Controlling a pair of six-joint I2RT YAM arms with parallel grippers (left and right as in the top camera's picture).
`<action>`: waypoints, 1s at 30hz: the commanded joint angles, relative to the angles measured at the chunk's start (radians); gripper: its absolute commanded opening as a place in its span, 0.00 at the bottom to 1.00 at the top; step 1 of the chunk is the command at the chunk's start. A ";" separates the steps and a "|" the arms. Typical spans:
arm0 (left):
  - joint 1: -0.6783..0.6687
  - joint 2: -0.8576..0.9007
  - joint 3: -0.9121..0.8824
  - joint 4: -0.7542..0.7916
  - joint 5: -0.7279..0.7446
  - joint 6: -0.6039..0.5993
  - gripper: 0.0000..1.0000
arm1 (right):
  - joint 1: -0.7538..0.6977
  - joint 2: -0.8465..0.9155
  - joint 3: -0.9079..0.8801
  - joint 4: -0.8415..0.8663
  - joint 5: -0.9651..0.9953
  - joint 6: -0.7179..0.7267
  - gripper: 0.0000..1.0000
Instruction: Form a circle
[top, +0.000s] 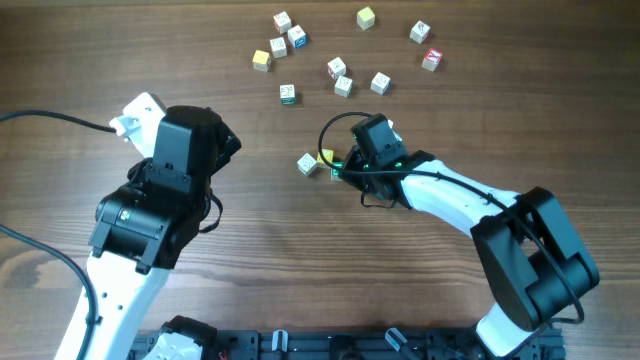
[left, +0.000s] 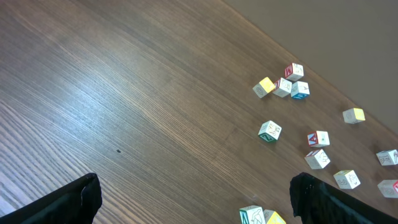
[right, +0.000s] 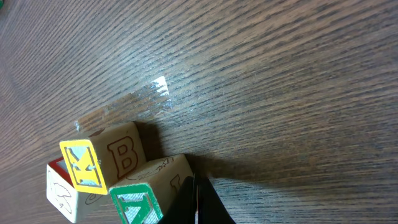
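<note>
Currently, the shut, empty right hand (right: 198, 206) is touching a 3-cube cluster (right: 124, 158); the open left hand (left: 193, 200) is holding nothing; remaining cubes (top: 343, 86) are lying scattered, unplaced.

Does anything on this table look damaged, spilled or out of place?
Nothing looks damaged or spilled. Most letter cubes lie scattered at the far side; a small cluster sits by the shut right gripper, turned at uneven angles, not a ring.

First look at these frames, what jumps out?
The right end effector, shut, sits beside a tight cluster of letter cubes at the centre of the table. Loose cubes lie scattered beyond it, away from the arms, and the left end effector hangs wide open on the left.
</note>
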 joint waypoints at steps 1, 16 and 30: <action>0.008 0.001 0.011 0.002 -0.017 0.016 1.00 | -0.001 -0.007 -0.002 -0.001 -0.008 -0.011 0.04; 0.008 0.001 0.011 0.002 -0.017 0.016 1.00 | 0.000 -0.007 -0.003 0.000 -0.010 -0.015 0.04; 0.008 0.001 0.011 0.002 -0.017 0.016 1.00 | 0.000 -0.007 -0.002 0.002 -0.010 -0.026 0.04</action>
